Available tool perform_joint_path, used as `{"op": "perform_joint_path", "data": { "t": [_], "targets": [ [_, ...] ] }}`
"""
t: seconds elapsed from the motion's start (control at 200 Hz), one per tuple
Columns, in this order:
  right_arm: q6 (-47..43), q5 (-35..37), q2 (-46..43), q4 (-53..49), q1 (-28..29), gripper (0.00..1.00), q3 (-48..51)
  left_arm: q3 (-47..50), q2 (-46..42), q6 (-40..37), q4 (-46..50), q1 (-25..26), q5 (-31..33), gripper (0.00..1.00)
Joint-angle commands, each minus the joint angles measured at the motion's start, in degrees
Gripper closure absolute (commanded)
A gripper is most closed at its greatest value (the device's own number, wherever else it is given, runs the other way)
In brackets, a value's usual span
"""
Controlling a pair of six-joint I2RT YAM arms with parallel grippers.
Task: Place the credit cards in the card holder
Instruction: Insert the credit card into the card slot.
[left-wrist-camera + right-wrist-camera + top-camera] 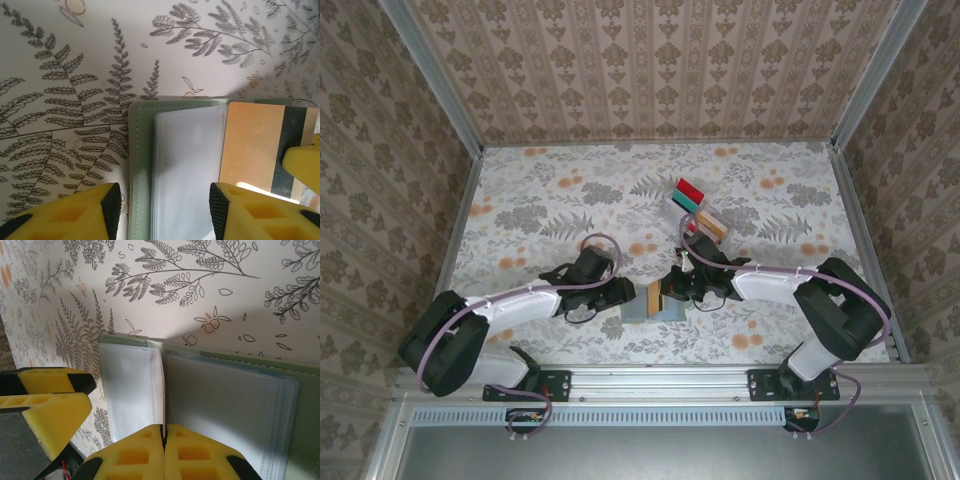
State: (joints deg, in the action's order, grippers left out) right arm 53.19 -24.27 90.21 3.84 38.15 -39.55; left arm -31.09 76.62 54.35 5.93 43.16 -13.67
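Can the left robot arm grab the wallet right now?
Probably yes. The left gripper is open, and the wallet lies right between its fingers with nothing in the way. The right gripper holds its orange card off to the side.

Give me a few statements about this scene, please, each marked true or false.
1. The right gripper is shut on the orange card. True.
2. The holder lies folded shut on the table. False: it lies open, with its clear sleeves showing.
3. The left gripper is open, its fingers apart over the holder. True.
4. The rack has no cards in it. False: it holds a red card and a teal card, among others.
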Motion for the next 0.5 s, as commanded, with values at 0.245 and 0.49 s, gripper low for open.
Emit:
{"op": "perform_joint_path", "data": {
  "t": [0.245,0.49],
  "targets": [
    [3.1,-4.3,1.4,9.1,0.3,0.93,4.0,-0.1,3.2,-0.6,-0.1,1.2,-0.1,0.63],
    [3.3,-4.4,1.3,9.4,0.4,0.93,4.1,-0.3,3.1,-0.6,-0.3,1.5,0.2,0.63]
  ]
}}
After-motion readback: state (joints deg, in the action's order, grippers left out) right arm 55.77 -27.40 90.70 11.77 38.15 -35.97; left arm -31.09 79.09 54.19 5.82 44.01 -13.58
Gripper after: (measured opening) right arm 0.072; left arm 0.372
